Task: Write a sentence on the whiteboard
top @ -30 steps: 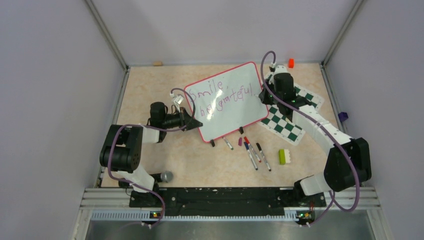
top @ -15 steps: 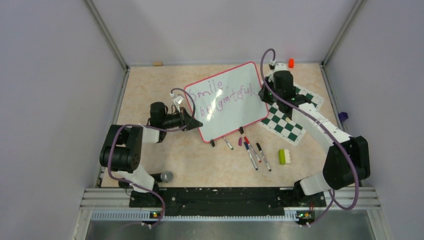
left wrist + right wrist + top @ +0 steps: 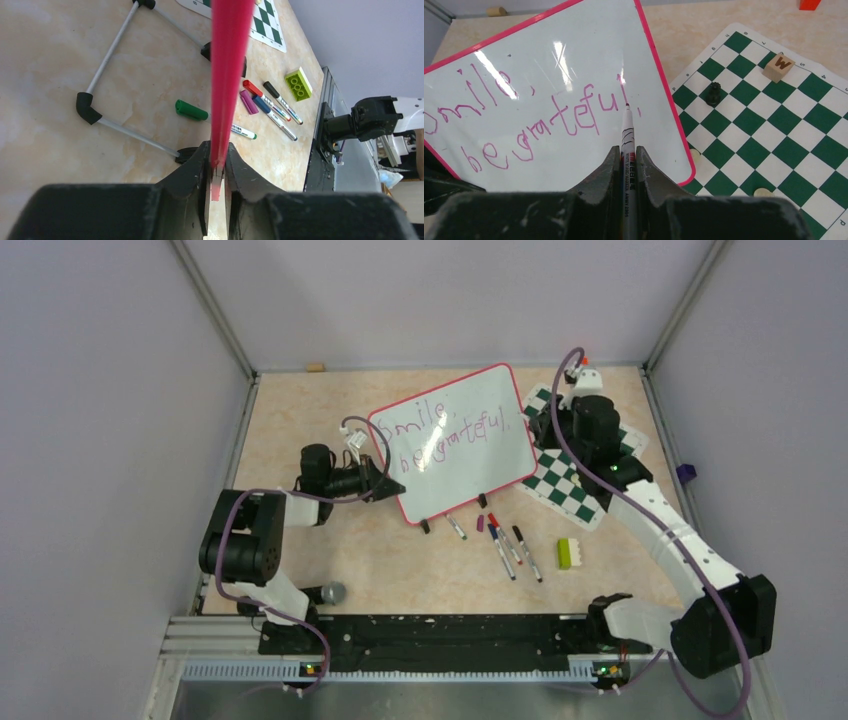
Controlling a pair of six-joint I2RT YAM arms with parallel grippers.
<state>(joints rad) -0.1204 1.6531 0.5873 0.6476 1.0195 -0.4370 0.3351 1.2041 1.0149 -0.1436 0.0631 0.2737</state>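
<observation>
Clamped left jaws on the whiteboard (image 3: 455, 440) rim, steadying it. Pinched marker (image 3: 627, 135) in right jaws, tip beside the sentence (image 3: 569, 122).

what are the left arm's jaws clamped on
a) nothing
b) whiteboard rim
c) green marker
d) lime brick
b: in the left wrist view the jaws close on the red rim of the whiteboard, with the green marker and lime brick lying loose on the table.

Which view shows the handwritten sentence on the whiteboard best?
Right wrist: the sentence is large and legible. Top external shows it small but whole; left wrist shows only the whiteboard's red rim edge-on, no lettering.
</observation>
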